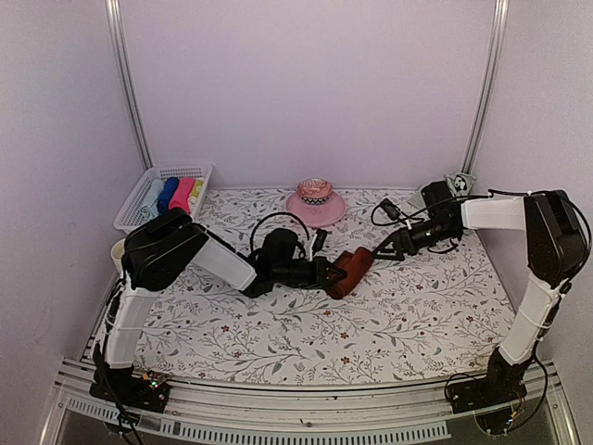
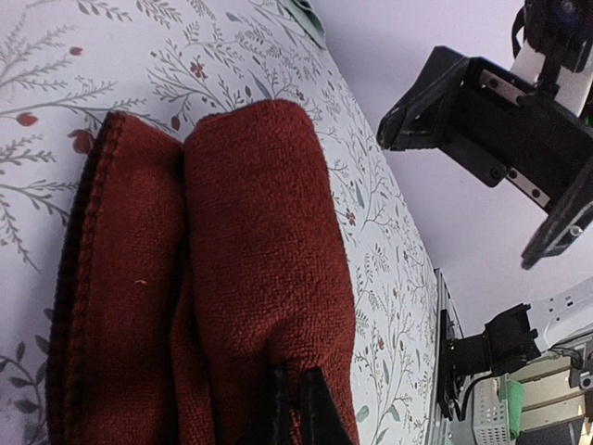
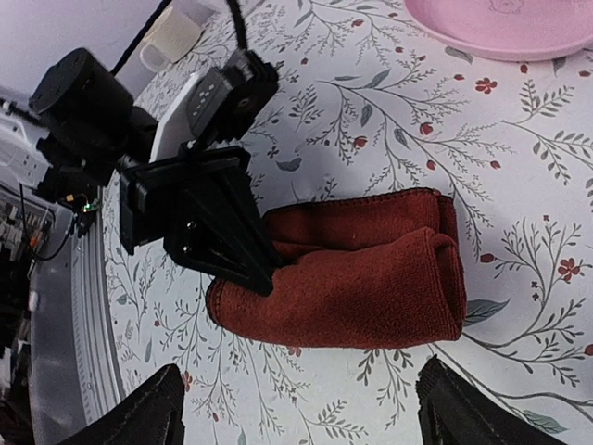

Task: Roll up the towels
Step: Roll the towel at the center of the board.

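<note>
Evidently the rolling of the dark red-brown cloth towel (image 1: 349, 272) is the step in hand. It lies near the middle of the floral-covered worktop (image 1: 278, 343), doubled over on itself, with one rounded lobe beside a flatter layer, so it is not a tight roll. The left pincer (image 1: 326, 273) is clenched on the towel's left end, its black fingertips (image 2: 295, 408) nipping the cloth where the two layers meet. The right pincer (image 1: 384, 248) is released, jaws wide, just beside the towel's right end and apart from it. The next move, I judge, calls for the right pincer to come down on that free end and help turn the lobe over while the left pins the cloth against slipping loose. The pale sage green towel with a black-and-white motif (image 1: 460, 182) sits at the far right corner, too small to judge its shape; its turn would come after.
</note>
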You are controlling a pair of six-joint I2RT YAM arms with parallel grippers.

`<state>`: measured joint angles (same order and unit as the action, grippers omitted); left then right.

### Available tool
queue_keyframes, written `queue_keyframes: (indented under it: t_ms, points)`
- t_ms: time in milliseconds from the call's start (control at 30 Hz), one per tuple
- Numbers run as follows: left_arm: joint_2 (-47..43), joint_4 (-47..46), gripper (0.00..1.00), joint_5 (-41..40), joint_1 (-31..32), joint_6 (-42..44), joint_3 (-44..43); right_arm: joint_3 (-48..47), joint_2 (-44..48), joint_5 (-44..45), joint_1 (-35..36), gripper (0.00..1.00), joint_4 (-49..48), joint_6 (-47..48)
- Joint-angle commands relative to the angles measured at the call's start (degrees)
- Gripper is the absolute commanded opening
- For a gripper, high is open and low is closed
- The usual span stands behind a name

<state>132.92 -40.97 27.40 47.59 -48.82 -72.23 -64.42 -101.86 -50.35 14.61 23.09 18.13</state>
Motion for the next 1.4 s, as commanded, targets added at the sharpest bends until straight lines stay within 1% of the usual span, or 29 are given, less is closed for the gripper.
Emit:
queue_keyframes:
  t_ms: [0, 67, 133, 200, 233, 333, 467, 1067, 1233, 1333, 1367]
  points:
    - [2.0, 0.0, 0.0, -2.2, -1.2, -2.9, 1.2, -4.4, -5.1, -3.7, 0.6, 0.8, -0.6, -2.8]
    - [2.2, -0.3, 0.0, -2.0, -1.3, -3.5, 1.3, -7.1, -7.2, -5.7, 1.1, 0.68, -0.2, -3.0]
    - [2.3, -0.4, 0.0, -2.1, -1.5, -3.7, 1.4, -9.2, -8.8, -7.0, 2.0, 0.59, 1.1, -3.1]
    - [2.0, -0.4, 0.0, -2.4, -1.7, -3.7, 1.7, -10.4, -9.4, -7.0, 3.7, 0.52, 2.5, -2.4]
    - [1.9, -0.3, 0.0, -2.6, -1.8, -3.6, 1.7, -10.6, -9.5, -6.8, 4.5, 0.51, 3.1, -1.7]
    - [1.7, 0.1, 0.0, -2.9, -2.1, -3.4, 1.9, -10.9, -9.8, -5.6, 6.1, 0.49, 3.9, -0.7]
    - [1.1, 0.7, 0.0, -3.0, -2.6, -2.5, 2.1, -11.5, -11.8, -3.6, 6.4, 0.47, 4.9, -0.4]
    - [0.3, 4.5, 0.0, -3.6, -3.6, 1.3, 1.0, -17.7, -20.0, -0.6, 8.1, 0.49, 8.2, 0.8]
    - [-0.5, 5.8, 0.09, -3.9, -4.2, 2.8, 0.9, -19.0, -21.5, 0.2, 8.2, 0.49, 9.0, 0.8]
    - [-1.3, 6.9, 0.19, -4.4, -4.4, 4.1, 1.0, -19.6, -22.1, 0.4, 8.3, 0.5, 9.1, 0.8]
    - [-1.8, 7.1, 0.24, -4.6, -4.5, 4.5, 1.1, -19.7, -22.3, 0.5, 8.3, 0.51, 9.1, 0.8]
